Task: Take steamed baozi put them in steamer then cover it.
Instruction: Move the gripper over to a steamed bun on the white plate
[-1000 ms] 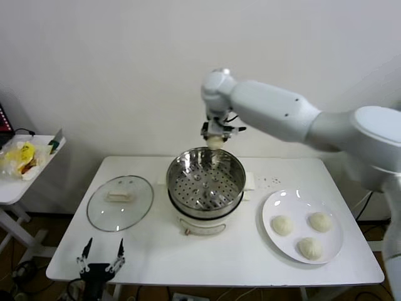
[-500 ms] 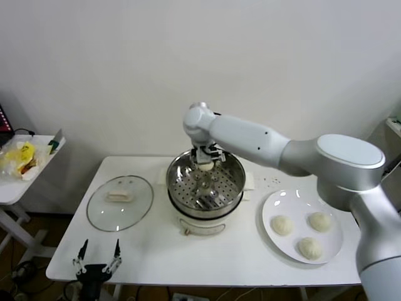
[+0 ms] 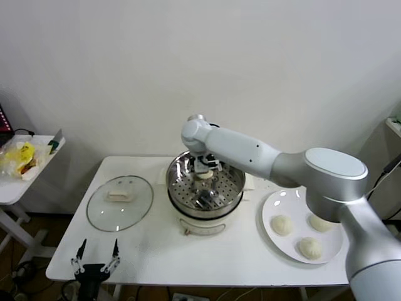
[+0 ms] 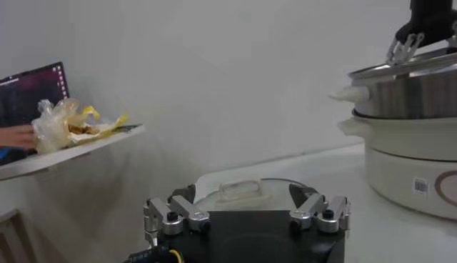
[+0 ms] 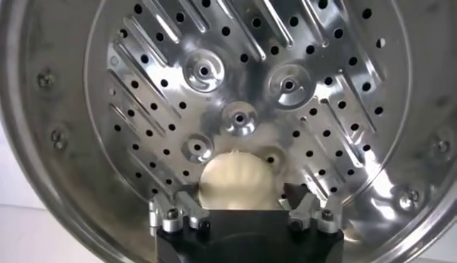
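Right gripper (image 5: 245, 214): released, inside steamer (image 3: 205, 188) | baozi (image 5: 238, 184): between its spread fingers, on perforated tray | cover (image 3: 119, 202): well left | left gripper (image 3: 96, 264): parked, fingers apart.

A white bench (image 3: 156, 251) is set against a plain white wall (image 3: 125, 63); a side table (image 3: 15, 182) is seen at left.

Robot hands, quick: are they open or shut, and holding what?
Left gripper: open, holding nothing, parked by the table's front edge.
Right gripper: open inside the steamer, a baozi between its fingers.
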